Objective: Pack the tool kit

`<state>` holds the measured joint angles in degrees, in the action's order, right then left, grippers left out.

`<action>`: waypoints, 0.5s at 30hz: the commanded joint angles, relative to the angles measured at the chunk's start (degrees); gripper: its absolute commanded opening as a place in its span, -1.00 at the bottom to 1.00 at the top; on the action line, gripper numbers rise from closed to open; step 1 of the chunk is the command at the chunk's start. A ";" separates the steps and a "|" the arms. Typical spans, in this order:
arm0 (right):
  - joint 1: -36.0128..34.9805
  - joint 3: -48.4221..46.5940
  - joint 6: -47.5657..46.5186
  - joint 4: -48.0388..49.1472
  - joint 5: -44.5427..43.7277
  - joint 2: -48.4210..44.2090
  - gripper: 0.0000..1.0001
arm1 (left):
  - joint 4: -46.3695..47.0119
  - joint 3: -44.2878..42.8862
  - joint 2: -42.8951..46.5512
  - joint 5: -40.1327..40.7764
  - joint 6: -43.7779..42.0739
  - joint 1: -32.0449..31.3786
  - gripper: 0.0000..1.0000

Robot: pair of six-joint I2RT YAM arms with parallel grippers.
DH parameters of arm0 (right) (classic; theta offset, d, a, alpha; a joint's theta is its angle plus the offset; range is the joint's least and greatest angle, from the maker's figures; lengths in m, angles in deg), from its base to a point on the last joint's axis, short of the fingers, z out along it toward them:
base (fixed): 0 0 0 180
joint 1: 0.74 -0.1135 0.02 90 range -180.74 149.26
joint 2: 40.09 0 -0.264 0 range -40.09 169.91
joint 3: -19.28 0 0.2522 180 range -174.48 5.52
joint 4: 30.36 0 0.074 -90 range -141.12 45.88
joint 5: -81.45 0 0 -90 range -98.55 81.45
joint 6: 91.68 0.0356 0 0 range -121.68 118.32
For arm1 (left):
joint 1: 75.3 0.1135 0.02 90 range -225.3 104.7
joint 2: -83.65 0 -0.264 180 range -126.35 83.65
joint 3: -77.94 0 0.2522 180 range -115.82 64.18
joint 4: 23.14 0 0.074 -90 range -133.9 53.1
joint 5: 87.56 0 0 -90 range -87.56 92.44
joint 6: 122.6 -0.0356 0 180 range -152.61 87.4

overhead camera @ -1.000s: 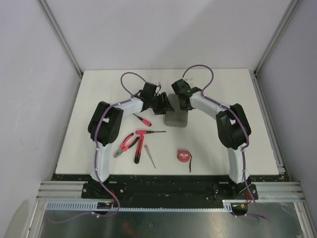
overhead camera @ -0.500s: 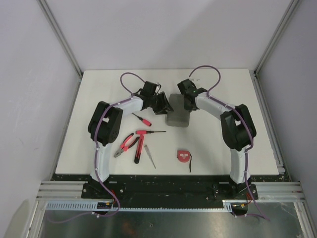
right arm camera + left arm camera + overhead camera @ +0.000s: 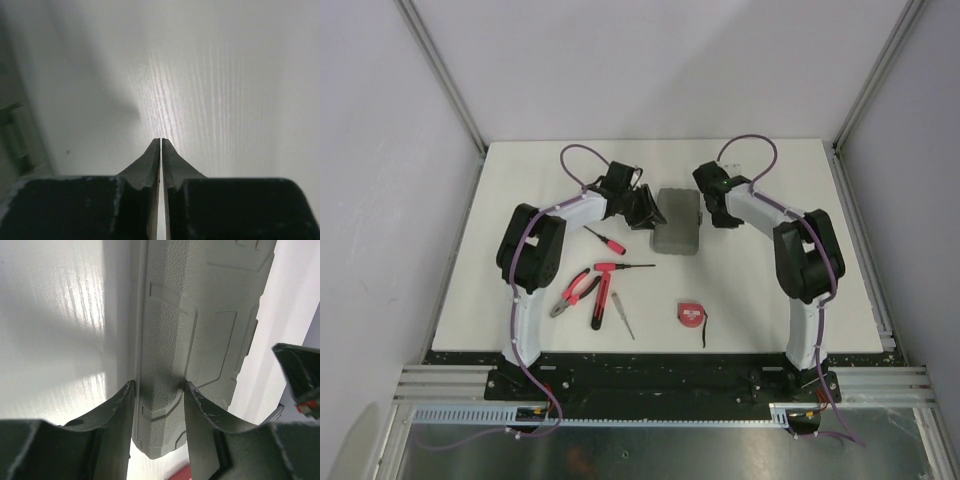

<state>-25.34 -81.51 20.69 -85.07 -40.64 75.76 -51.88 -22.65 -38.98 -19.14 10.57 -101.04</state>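
The top external camera hangs high above and well behind the two end effectors, looking down and forward from far enough to hold the whole table (image 3: pixel 770 290). The left wrist camera rides just behind the left gripper (image 3: pixel 157 385) and looks out along its fingers from very near (their dark tips fill the bottom of the view). The grey case (image 3: pixel 200 325) lies directly ahead of those tips and runs away from them. The right wrist camera sits likewise behind the right gripper (image 3: pixel 161 141), facing bare table top just ahead of its tips. All three views share the case and the table.
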 commanded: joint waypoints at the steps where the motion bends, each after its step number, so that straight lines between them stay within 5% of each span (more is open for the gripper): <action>1: 0.38 0.20 0.24 5.29 5.25 -9.55 -0.69 | -11.16 0.34 -2.40 9.03 -5.56 0.83 -0.23; 4: 1.39 1.69 0.54 7.74 12.72 -11.03 -0.43 | -11.13 -0.89 -0.32 10.01 -6.62 0.72 0.23; 8: 3.00 5.71 1.34 14.19 29.34 -11.27 -0.39 | -10.99 -2.29 1.25 9.63 -7.67 0.69 0.56; 15: 2.58 8.33 4.76 21.22 42.50 -7.84 -0.28 | -9.54 -3.23 2.24 7.53 -10.10 0.68 0.73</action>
<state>-21.93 -73.83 22.94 -70.31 -8.88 66.06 -57.85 -24.79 -38.59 -14.22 4.78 -100.82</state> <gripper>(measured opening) 0.351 0.861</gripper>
